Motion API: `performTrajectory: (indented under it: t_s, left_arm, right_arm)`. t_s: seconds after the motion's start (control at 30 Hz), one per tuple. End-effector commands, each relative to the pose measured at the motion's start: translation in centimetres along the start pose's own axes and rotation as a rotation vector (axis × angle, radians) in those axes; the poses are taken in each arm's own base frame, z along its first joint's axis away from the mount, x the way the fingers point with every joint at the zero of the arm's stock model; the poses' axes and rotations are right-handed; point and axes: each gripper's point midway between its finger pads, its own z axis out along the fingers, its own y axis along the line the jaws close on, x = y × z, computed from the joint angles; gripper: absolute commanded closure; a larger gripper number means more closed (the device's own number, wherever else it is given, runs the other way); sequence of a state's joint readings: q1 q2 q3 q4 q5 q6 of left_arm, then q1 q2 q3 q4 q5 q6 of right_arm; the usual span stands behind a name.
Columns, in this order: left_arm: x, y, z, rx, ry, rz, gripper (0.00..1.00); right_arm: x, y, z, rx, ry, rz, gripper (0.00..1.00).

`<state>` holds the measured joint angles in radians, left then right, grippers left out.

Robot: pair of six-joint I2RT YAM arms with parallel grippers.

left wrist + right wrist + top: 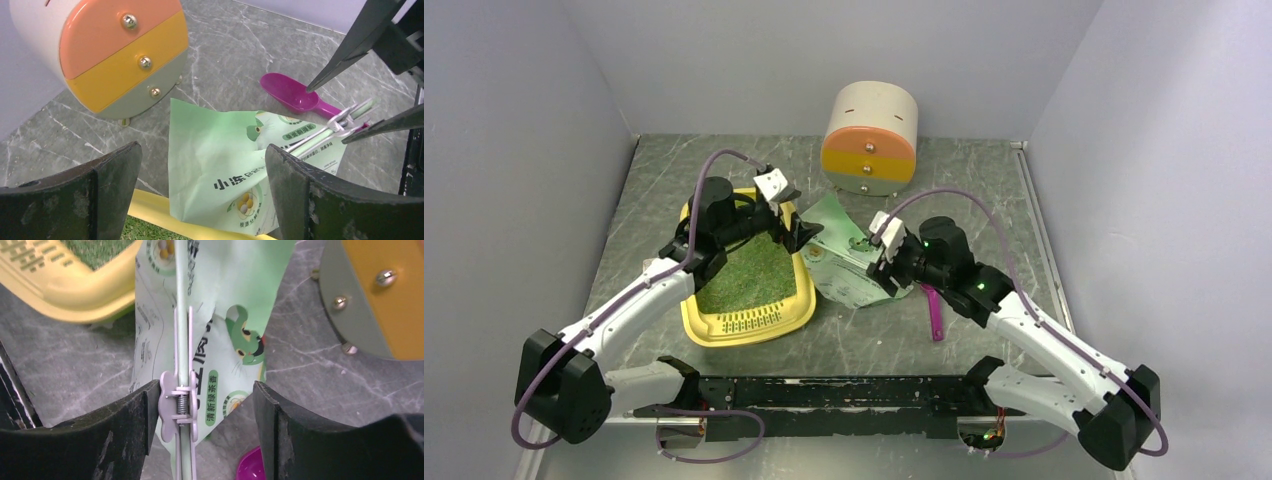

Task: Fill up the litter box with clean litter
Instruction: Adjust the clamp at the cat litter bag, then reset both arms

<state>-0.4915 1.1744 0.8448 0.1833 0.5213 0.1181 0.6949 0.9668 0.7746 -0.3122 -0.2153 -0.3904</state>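
Where marbled table (674,160) meets pale walls (524,150), left gripper (202,150) spread wide, empty, right gripper (205,390) parted around clip (175,407).

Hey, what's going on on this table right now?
The yellow litter box holds green artificial grass. The left gripper hovers open at its far corner. The right gripper, jaws apart, straddles the clip on the pale green bag lying beside the box. A magenta scoop lies untouched on the table.
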Motion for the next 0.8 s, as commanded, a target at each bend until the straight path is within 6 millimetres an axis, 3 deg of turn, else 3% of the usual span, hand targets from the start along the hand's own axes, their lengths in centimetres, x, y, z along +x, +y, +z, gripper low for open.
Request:
performTrajectory:
  t_s: [0.0, 0.1, 0.2, 0.37, 0.67, 0.77]
  left_arm:
    - [-3.7, 1.5, -0.7, -0.089, -0.093, -0.008, 0.03]
    - [-4.4, 2.0, -1.0, -0.128, -0.104, -0.037, 0.03]
    - [-4.7, 3.0, -1.6, -0.197, -0.094, -0.064, 0.03]
    - [-4.4, 5.0, -2.9, -0.339, -0.053, -0.076, 0.03]
    - [-4.9, 7.8, -4.0, -0.528, -0.037, -0.196, 0.03]
    - [-4.2, 8.9, -4.8, -0.615, 0.013, -0.241, 0.03]
  right_arm:
    - [-5.3, -2.3, -2.3, 0.112, -0.154, 0.045, 0.29]
    - [-7.0, -3.7, -3.8, 0.2, -0.225, 0.092, 0.26]
    - [-8.2, -5.6, -5.5, 0.331, -0.314, 0.195, 0.17]
    - [-9.1, -7.8, -7.6, 0.481, -0.445, 0.416, 0.09]
    - [-8.5, -9.9, -6.4, 0.573, -0.334, 0.616, 0.0]
    - [-7.5, -11.8, -6.4, 0.618, -0.316, 0.672, 0.0]
